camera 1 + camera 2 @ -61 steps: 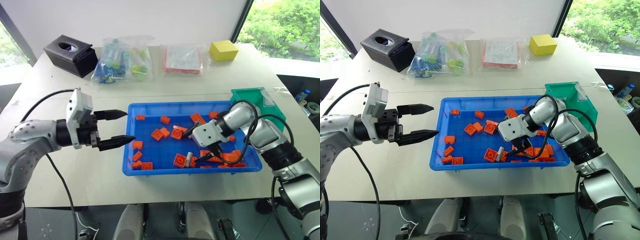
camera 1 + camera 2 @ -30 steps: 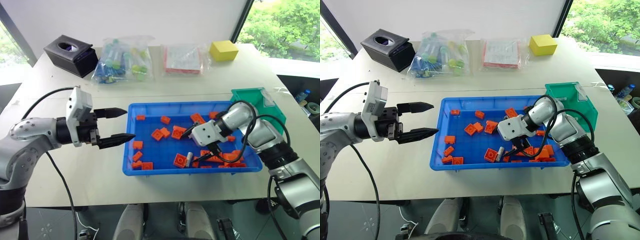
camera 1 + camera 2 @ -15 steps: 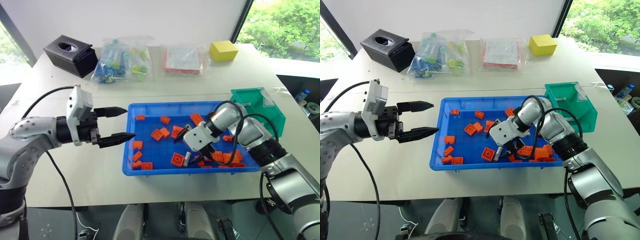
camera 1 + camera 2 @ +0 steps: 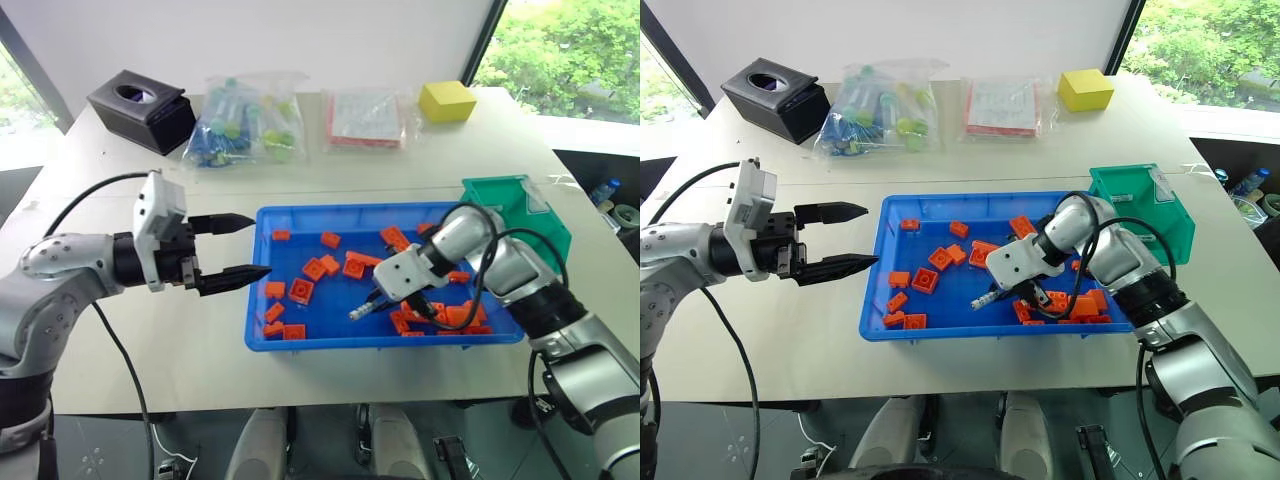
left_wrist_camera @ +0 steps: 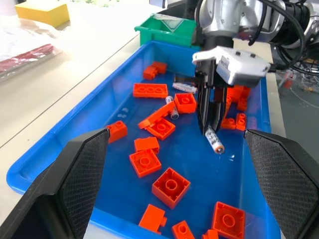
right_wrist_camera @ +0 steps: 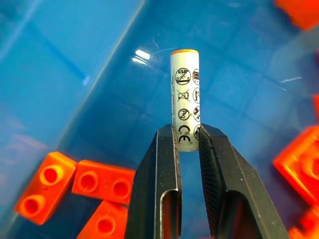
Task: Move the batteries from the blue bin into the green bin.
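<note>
The blue bin (image 4: 300,343) lies mid-table, strewn with orange bricks (image 4: 353,266). My right gripper (image 4: 380,301) hangs over its front half, shut on one of the batteries (image 6: 184,94), a pale cylinder with an orange end that sticks out past the fingertips (image 6: 167,137) and tilts down just above the tray floor. Two more batteries (image 5: 184,87) lie among the bricks further back. The green bin (image 4: 515,196) stands at the tray's far right corner. My left gripper (image 4: 258,248) hovers open just outside the tray's left rim, holding nothing.
Along the back of the table are a black tissue box (image 4: 142,108), a clear bag of coloured items (image 4: 240,125), a flat packet (image 4: 365,118) and a yellow block (image 4: 446,100). Bare tabletop surrounds the tray on the left and front.
My right gripper has shut on a battery in the tray's front part. One orange brick now lies further left. The left arm has not moved.
</note>
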Available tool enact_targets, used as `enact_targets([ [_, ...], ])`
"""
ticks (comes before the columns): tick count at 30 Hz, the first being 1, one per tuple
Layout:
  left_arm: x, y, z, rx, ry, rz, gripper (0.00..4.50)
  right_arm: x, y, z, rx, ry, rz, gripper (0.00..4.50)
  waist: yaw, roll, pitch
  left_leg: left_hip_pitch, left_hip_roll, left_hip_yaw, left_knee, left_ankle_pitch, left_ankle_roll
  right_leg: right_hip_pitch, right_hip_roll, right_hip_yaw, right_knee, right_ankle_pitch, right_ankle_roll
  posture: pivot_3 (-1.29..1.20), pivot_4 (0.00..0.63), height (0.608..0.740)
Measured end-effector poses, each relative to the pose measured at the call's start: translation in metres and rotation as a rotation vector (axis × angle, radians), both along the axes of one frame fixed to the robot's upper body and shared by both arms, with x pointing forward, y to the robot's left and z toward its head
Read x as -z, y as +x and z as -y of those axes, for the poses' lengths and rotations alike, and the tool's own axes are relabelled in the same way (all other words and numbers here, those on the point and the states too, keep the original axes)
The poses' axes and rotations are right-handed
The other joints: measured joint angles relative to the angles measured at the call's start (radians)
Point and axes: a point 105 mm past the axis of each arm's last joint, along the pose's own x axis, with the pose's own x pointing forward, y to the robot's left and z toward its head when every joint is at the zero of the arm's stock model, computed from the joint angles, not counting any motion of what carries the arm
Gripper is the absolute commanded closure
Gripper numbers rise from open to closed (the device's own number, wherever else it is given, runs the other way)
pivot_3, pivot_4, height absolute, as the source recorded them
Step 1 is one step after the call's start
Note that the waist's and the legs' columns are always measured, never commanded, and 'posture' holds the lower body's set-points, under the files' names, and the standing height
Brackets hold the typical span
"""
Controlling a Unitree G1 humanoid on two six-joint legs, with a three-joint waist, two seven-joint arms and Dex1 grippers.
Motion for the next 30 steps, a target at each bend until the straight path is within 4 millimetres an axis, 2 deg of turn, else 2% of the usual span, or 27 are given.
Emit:
enact_targets([
  [3, 0.001, 0.0, 0.002, 0.007, -0.007, -0.001, 0.0, -0.026, 0.002, 0.011, 0.134, 0.102, 0.029, 4.47, 0.0, 0.0, 0.0, 0.0, 0.0, 0.0, 0.0, 0.0, 0.0, 0.0, 0.0, 0.0, 0.0, 0.0, 0.0, 0.0, 0.15, 0.692],
  [7, 0.004, 0.0, 0.006, 0.023, -0.01, -0.013, 0.0, -0.076, 0.016, 0.029, 0.427, 0.35, 0.094, 4.47, 0.0, 0.0, 0.0, 0.0, 0.0, 0.0, 0.0, 0.0, 0.0, 0.0, 0.0, 0.0, 0.0, 0.0, 0.0, 0.0, 0.15, 0.692],
  [10, 0.005, 0.0, 0.007, 0.028, -0.012, -0.02, 0.0, -0.103, 0.027, 0.062, 0.687, 0.494, 0.142, 4.47, 0.003, 0.0, 0.0, 0.0, 0.0, 0.0, 0.0, 0.0, 0.0, 0.0, -0.001, 0.0, 0.0, 0.0, 0.0, 0.0, 0.15, 0.692],
  [12, 0.006, 0.0, 0.007, 0.036, -0.013, -0.025, 0.0, -0.117, 0.033, 0.093, 0.88, 0.573, 0.198, 4.47, 0.005, 0.0, 0.0, 0.0, 0.0, 0.001, 0.0, 0.0, 0.0, 0.0, -0.001, 0.0, -0.001, 0.0, 0.0, 0.0, 0.15, 0.692],
  [15, 0.003, 0.003, 0.008, 0.049, -0.019, -0.024, 0.0, -0.12, 0.035, 0.133, 1.108, 0.622, 0.264, 4.47, 0.003, 0.0, 0.0, 0.0, 0.0, 0.001, 0.0, 0.0, 0.0, 0.0, -0.001, 0.0, -0.001, 0.0, 0.0, 0.0, 0.15, 0.692],
  [19, 0.0, 0.007, 0.012, 0.071, -0.017, -0.007, 0.0, -0.094, 0.034, 0.163, 1.291, 0.585, 0.264, 4.47, -0.003, 0.0, 0.0, 0.0, 0.0, 0.002, 0.0, 0.0, 0.001, -0.001, -0.001, 0.0, 0.0, 0.0, 0.0, 0.0, 0.15, 0.692],
  [21, -0.001, 0.008, 0.012, 0.074, -0.019, -0.007, 0.0, -0.087, 0.034, 0.17, 1.342, 0.576, 0.262, 3.42, -0.007, 0.0, 0.0, 0.0, 0.0, 0.003, 0.0, 0.0, 0.001, -0.001, -0.001, 0.001, 0.0, 0.0, 0.0, 0.0, 0.15, 0.692],
  [22, -0.001, 0.009, 0.012, 0.075, -0.02, -0.007, 0.0, -0.087, 0.034, 0.172, 1.357, 0.579, 0.267, 3.02, -0.007, 0.0, 0.0, 0.0, 0.0, 0.003, 0.0, 0.0, 0.001, -0.001, 0.0, 0.001, 0.001, 0.0, 0.0, 0.0, 0.15, 0.692],
  [27, -0.003, 0.011, 0.012, 0.08, -0.017, -0.002, 0.0, -0.088, 0.037, 0.177, 1.383, 0.586, 0.313, 0.37, -0.003, 0.0, 0.0, 0.0, 0.0, 0.003, 0.0, 0.0, 0.001, -0.001, 0.0, 0.001, 0.0, 0.0, 0.0, 0.0, 0.15, 0.692],
  [30, -0.002, 0.011, 0.013, 0.08, -0.018, -0.003, 0.0, -0.083, 0.039, 0.176, 1.379, 0.578, 0.295, 0.37, -0.001, 0.0, 0.0, 0.0, 0.0, 0.003, 0.0, 0.0, 0.001, -0.001, 0.0, 0.001, 0.0, 0.0, 0.0, 0.0, 0.15, 0.692],
])
